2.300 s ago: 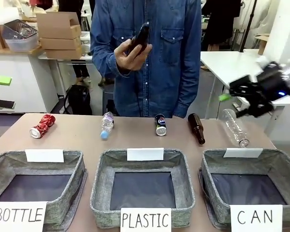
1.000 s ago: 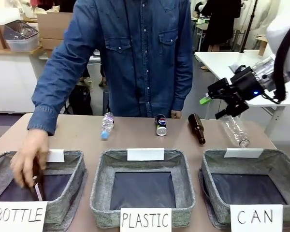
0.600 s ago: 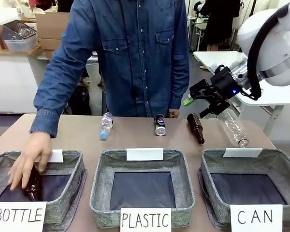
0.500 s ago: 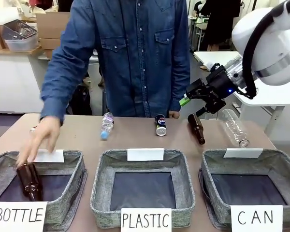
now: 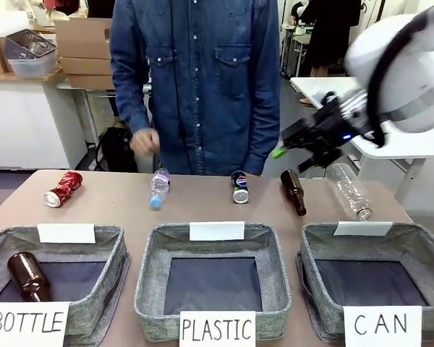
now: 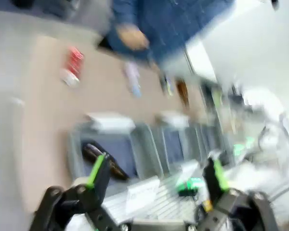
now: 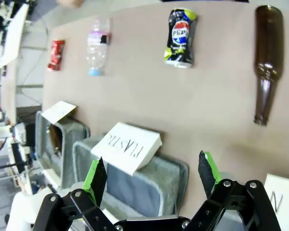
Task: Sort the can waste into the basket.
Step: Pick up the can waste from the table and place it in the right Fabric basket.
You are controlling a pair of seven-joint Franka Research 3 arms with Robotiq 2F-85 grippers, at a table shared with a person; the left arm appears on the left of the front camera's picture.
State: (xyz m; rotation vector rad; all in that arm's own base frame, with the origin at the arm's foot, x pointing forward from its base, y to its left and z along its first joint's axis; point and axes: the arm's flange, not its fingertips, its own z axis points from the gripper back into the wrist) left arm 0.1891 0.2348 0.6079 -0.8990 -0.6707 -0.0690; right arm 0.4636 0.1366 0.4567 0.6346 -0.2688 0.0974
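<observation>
Two cans lie at the table's far side: a dark Pepsi can (image 5: 240, 186) (image 7: 180, 37) in the middle and a red can (image 5: 64, 189) (image 7: 56, 54) (image 6: 72, 65) at the left. The grey basket (image 5: 311, 267) with the "CAN" card sits front right, its dark lining bare. My right gripper (image 5: 293, 159) (image 7: 151, 177) hovers open in the air above the brown bottle (image 5: 294, 191), right of the Pepsi can, holding nothing. The blurred left wrist view shows my left gripper (image 6: 156, 173) open, high over the baskets.
A small plastic bottle (image 5: 160, 186) and a large clear bottle (image 5: 349, 190) also lie along the far side. The "BOTTLE" basket (image 5: 108, 249) holds a brown bottle (image 5: 29, 276); the "PLASTIC" basket (image 5: 148, 275) stands in the middle. A person (image 5: 202, 79) stands across the table.
The person left a brown bottle in the BOTTLE basket and drew the hand back to the body. My right gripper swung leftward over the table's far right.
</observation>
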